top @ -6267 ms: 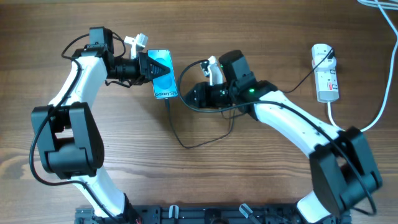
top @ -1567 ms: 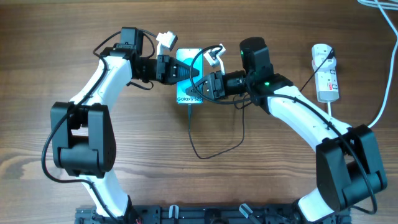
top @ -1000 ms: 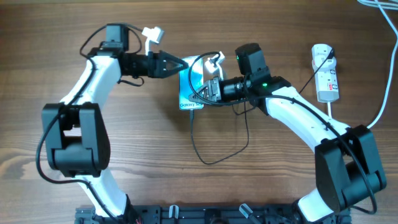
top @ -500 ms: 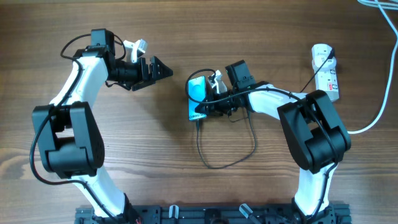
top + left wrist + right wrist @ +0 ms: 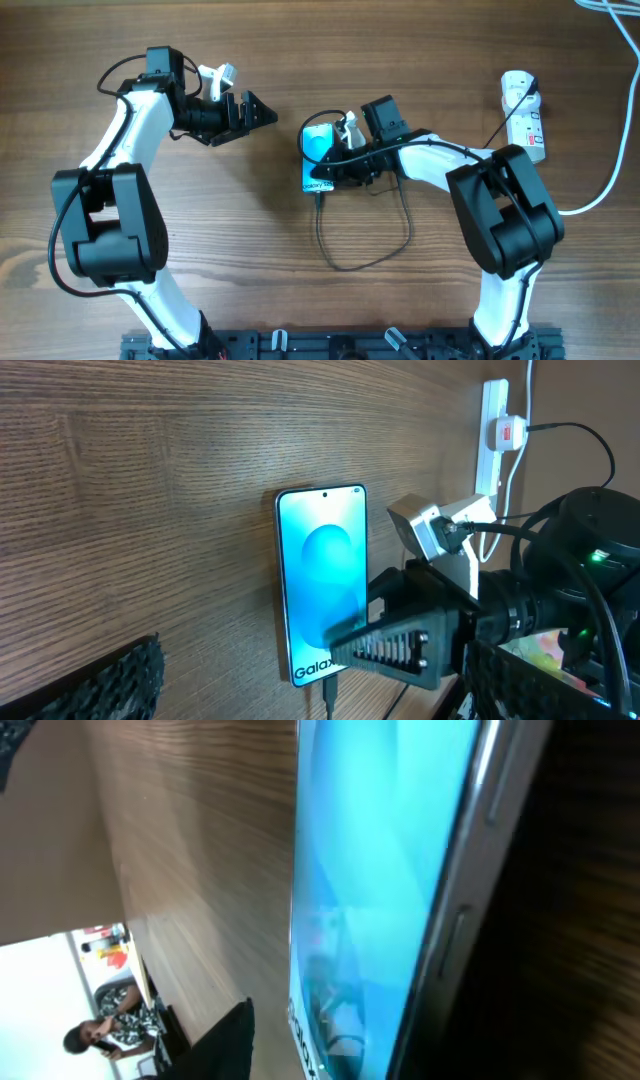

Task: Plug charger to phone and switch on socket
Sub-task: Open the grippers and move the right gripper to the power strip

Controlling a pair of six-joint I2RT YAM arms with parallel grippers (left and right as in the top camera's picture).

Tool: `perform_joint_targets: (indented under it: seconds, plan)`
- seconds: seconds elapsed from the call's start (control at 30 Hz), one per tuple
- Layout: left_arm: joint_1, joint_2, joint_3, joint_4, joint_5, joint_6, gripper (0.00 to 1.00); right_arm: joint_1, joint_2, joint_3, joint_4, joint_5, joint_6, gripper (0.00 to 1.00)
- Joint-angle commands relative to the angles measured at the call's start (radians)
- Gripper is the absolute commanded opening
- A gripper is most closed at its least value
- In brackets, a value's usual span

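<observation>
The phone (image 5: 316,160) lies on the wood table with its cyan screen up; in the left wrist view the phone (image 5: 322,580) looks flat. The charger's dark connector (image 5: 330,698) sits in its lower end. The black cable (image 5: 365,262) loops toward the front and runs back to the socket (image 5: 525,128). My right gripper (image 5: 338,165) is at the phone's right edge. One of its fingers (image 5: 400,645) hangs over the lower screen. My left gripper (image 5: 262,110) is open and empty, left of the phone.
The socket (image 5: 497,430) is a white strip at the far right with a red switch (image 5: 506,432) and a black plug in it. Its thick white cord (image 5: 590,195) runs off the right edge. Bare wood lies left of and in front of the phone.
Over the last second my left gripper drew back to the left, away from the phone. My right gripper set the phone down on the table and its jaws parted.
</observation>
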Motion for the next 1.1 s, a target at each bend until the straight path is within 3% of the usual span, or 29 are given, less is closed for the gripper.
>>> perform_joint_targets:
  seconds: [0.0,0.3,0.43,0.63,0.77,0.93,0.97,1.07]
  plan:
    - [0.000,-0.002,0.000,0.002,-0.006,-0.003,1.00,0.002,0.019,-0.008,-0.040,0.193,0.040,0.45]
    - [0.000,-0.002,0.000,0.002,-0.006,-0.003,1.00,0.002,0.019,-0.008,-0.067,0.328,0.136,0.63]
    - [0.000,-0.002,0.000,0.002,-0.006,-0.003,1.00,0.002,0.019,-0.007,-0.067,0.377,0.169,0.76]
    - [0.000,-0.002,0.000,0.002,-0.006,-0.003,1.00,0.000,0.006,0.007,-0.134,0.399,0.196,0.82]
    - [0.000,-0.002,0.000,0.003,-0.022,-0.002,1.00,-0.001,-0.072,0.103,-0.340,0.428,0.101,0.86]
    - [0.000,-0.002,0.000,0.003,-0.171,-0.002,1.00,-0.022,-0.245,0.118,-0.384,0.428,0.055,0.92]
    - [0.000,-0.002,0.000,0.003,-0.209,-0.002,1.00,-0.027,-0.285,0.118,-0.406,0.429,0.016,1.00]
    - [0.000,-0.002,0.000,0.003,-0.267,-0.003,1.00,-0.054,-0.379,0.122,-0.493,0.480,0.011,1.00]
